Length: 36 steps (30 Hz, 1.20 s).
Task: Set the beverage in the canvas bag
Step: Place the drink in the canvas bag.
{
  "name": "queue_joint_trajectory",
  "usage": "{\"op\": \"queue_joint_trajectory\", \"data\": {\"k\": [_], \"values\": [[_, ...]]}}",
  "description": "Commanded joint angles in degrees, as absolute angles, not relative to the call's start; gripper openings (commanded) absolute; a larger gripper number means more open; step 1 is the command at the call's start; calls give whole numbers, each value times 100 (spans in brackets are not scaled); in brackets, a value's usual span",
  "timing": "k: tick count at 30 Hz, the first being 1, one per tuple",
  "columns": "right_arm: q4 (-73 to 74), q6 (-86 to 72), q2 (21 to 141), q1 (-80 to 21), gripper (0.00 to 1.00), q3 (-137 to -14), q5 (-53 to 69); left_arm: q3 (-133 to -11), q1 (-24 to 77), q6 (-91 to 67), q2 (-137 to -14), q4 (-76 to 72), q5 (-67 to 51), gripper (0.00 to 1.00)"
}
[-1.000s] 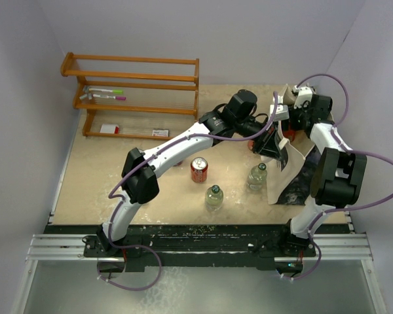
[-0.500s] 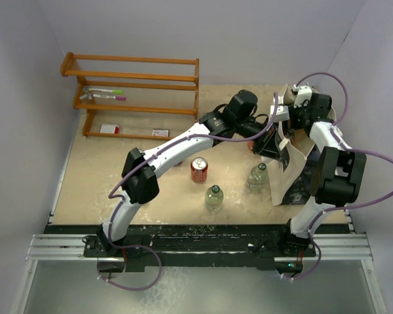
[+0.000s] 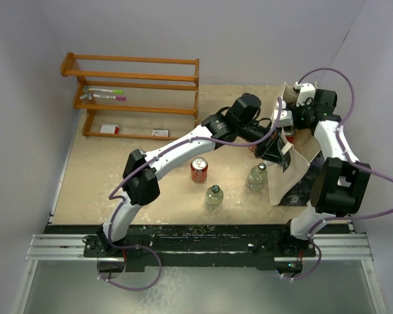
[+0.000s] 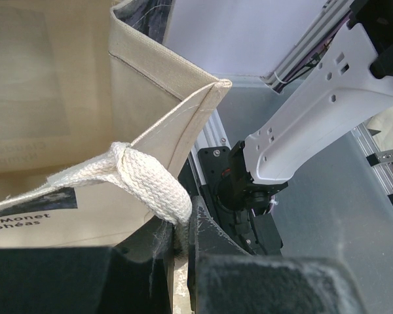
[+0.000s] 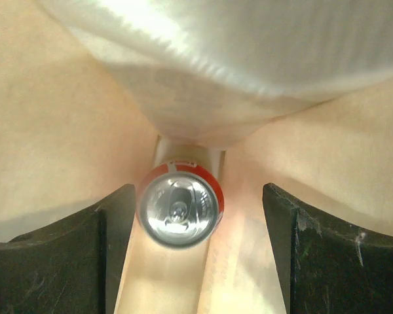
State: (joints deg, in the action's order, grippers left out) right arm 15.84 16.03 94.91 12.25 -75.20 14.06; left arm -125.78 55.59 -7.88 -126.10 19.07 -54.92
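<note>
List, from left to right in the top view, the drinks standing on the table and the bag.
red can → nearer bottle → farther bottle → canvas bag

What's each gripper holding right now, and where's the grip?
Left gripper pinches the bag's handle close to the rim. Right gripper is open and holds nothing; a can shows below, between its fingers, inside the bag.
</note>
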Motion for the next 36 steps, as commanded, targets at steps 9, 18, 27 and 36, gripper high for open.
{"op": "queue_joint_trajectory", "data": {"k": [9,18,27,36], "values": [[2462,1832,8631,1195,80,-7756,1423,-12646,5643,-719,-12297,1715,-5557,0],[2879,1517,7992,1191,79,-8524,1491,-12772,5635,-635,-12263,1826,-5454,4],[3735,1376,7703,1163,78,-9976,1705,-12950,5643,-361,-12128,2206,-5430,49],[4180,1620,7782,5,77,-10513,1894,-12996,5625,1426,-11434,3520,-4961,89]]}}
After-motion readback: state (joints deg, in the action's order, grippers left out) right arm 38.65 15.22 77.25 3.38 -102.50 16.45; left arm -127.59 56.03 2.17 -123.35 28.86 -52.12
